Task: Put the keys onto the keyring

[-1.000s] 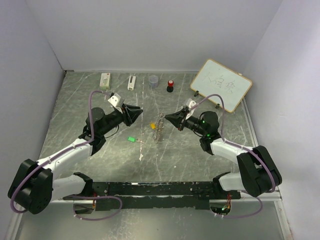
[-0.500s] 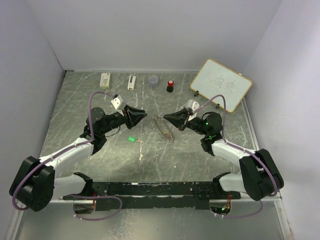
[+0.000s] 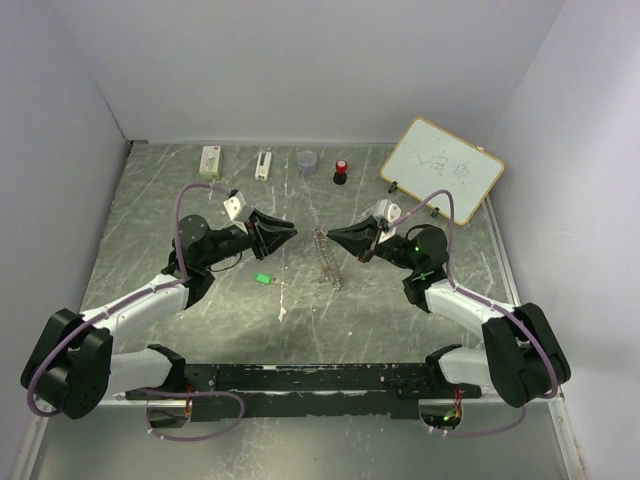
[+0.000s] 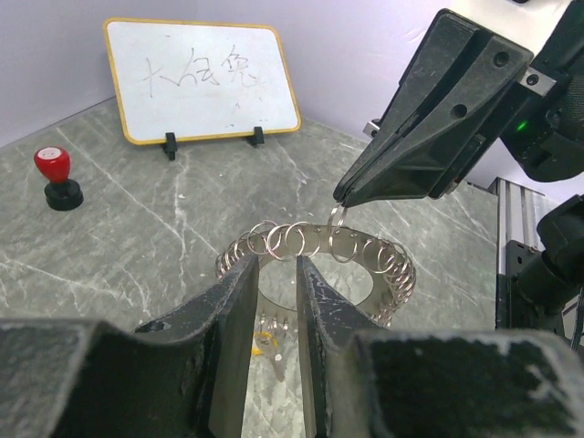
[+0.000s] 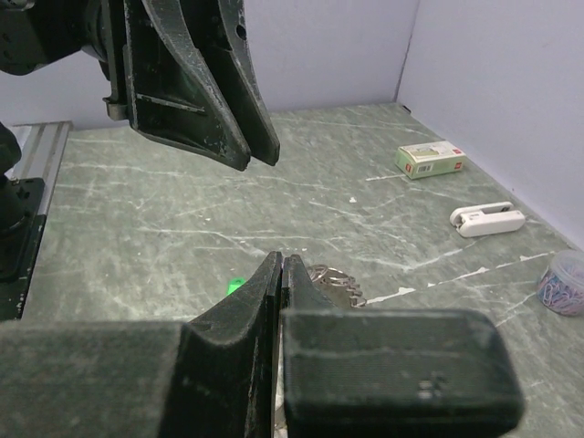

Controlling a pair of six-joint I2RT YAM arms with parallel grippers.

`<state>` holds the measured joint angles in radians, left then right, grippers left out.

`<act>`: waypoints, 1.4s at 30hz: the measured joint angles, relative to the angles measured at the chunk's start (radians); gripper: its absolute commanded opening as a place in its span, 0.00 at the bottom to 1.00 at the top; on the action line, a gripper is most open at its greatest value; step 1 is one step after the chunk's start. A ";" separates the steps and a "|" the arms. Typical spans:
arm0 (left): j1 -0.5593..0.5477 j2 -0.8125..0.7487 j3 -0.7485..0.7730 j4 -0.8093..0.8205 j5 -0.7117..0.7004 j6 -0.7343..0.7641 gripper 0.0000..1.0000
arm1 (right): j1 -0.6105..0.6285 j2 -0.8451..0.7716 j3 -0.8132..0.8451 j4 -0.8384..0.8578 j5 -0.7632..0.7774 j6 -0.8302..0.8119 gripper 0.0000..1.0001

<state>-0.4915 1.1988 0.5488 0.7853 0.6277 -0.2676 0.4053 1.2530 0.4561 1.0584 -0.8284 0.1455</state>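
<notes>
Large flat silver keyring with chain-like rim (image 4: 360, 248): light, stiff metal, slippery, likely to swing. Best hold is a rim loop. Stands on edge between both hands.
Right hand (image 4: 339, 203): pressed together, pinching one rim loop.
Left hand (image 4: 274, 265): narrowly spread, holding nothing, just short of near rim.
Tiny green-headed key (image 3: 263, 278): on counter (image 3: 150, 230), below left hand's tips.

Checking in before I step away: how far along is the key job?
Done: the yellow key is on the keyring. The green key lies loose on the table. In hand: right gripper shut on the keyring's rim, holding it up; left gripper open, empty. Remaining: threading the green key.
</notes>
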 measured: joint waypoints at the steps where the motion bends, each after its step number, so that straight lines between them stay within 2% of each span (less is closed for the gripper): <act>1: 0.000 0.000 0.000 0.003 0.006 -0.002 0.34 | 0.000 -0.002 0.000 0.000 0.000 0.001 0.00; 17: -0.006 0.048 0.000 0.064 0.077 -0.032 0.33 | 0.000 -0.017 0.008 -0.002 0.006 0.007 0.00; 34: -0.031 0.055 0.000 0.063 0.072 -0.024 0.32 | 0.000 -0.032 0.026 -0.005 0.005 0.003 0.00; 42: -0.035 0.029 0.000 0.055 0.008 -0.008 0.34 | 0.000 -0.033 0.036 -0.017 -0.027 -0.004 0.00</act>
<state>-0.5266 1.2282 0.5488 0.8402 0.6357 -0.2760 0.4053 1.2198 0.4919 1.0416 -0.8551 0.1413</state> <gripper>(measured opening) 0.335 0.006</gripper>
